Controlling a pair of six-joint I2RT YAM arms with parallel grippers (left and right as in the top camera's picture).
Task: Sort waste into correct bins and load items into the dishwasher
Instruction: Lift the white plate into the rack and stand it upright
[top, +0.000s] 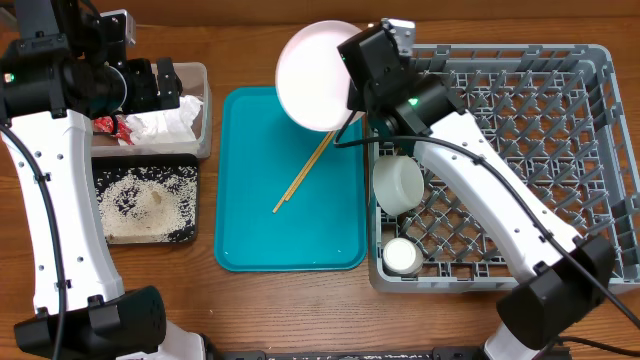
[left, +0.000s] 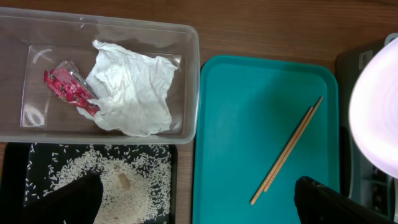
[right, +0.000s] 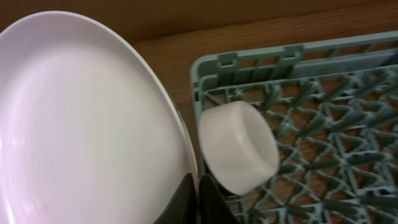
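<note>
- Plate first: I have the round white-pink plate (top: 312, 80) lifted and tilted. It hangs over the far right corner of the teal serving tray (top: 250, 230), just beside the left edge of the large square grey plastic dish rack (top: 520, 110).
- My right gripper (right: 198, 200) is clamped tight on that plate's rim, one finger on each face.
- Inside the rack, near its left wall, a white bowl (top: 397, 183) lies tipped among the upright pegs. A small white cup (top: 402, 256) sits in the near left corner.
- Two thin wooden chopsticks (left: 287, 151) lie side by side, slanted, on the teal tray and touch nothing else.
- My left gripper (left: 198, 183) hangs above the bins, jaws spread wide with nothing between them.
- The clear rectangular plastic tub (left: 193, 74) holds a crumpled white paper napkin (left: 134, 87), with a small red shiny wrapper (left: 68, 90) touching the napkin's left side.
- On the near side of the tub, right against it, the shallow black rectangular tray (left: 15, 168) carries loose white rice grains (left: 124, 186), thickest toward the middle.
</note>
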